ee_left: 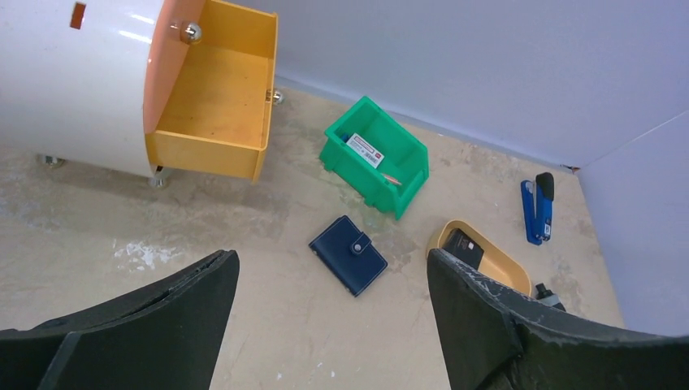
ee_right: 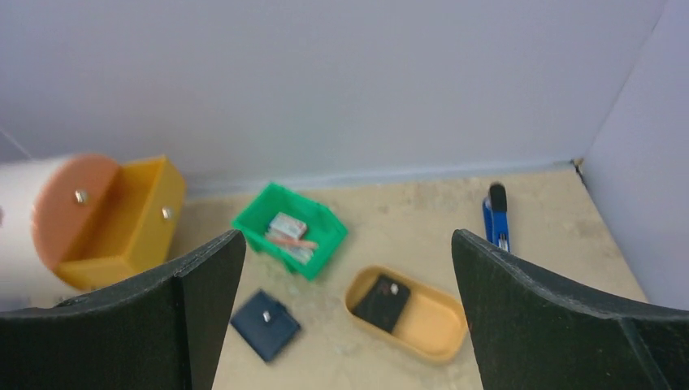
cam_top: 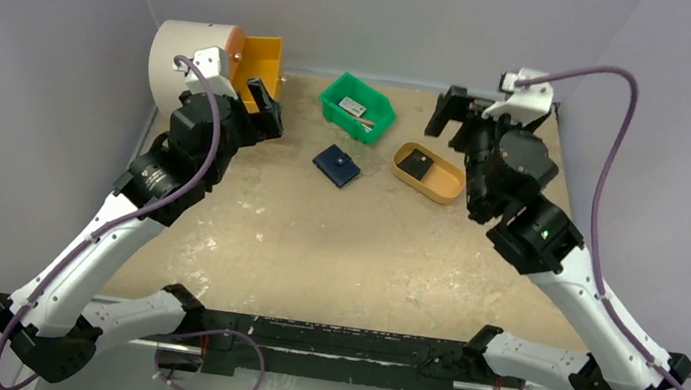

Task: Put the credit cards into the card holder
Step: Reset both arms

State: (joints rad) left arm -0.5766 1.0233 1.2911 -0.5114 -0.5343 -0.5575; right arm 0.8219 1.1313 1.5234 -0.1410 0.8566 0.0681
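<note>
The navy card holder (cam_top: 337, 165) lies closed on the table, snap tab up; it also shows in the left wrist view (ee_left: 348, 254) and the right wrist view (ee_right: 265, 325). The cards (cam_top: 352, 107) lie stacked in a green bin (cam_top: 372, 131) behind it, also seen from the left wrist (ee_left: 363, 150) and the right wrist (ee_right: 288, 228). My left gripper (cam_top: 265, 109) is open and empty, raised left of the bin, its jaws (ee_left: 331, 268) wide apart. My right gripper (cam_top: 451, 115) is open and empty, raised at the back right (ee_right: 349, 237).
A yellow oval tray (cam_top: 445, 192) holding a flat black square piece (cam_top: 415, 163) sits right of the card holder. A white cylinder (cam_top: 178, 57) with an open orange drawer (cam_top: 260, 61) stands at the back left. A blue-and-black stick-shaped tool (ee_left: 538, 207) lies by the right wall.
</note>
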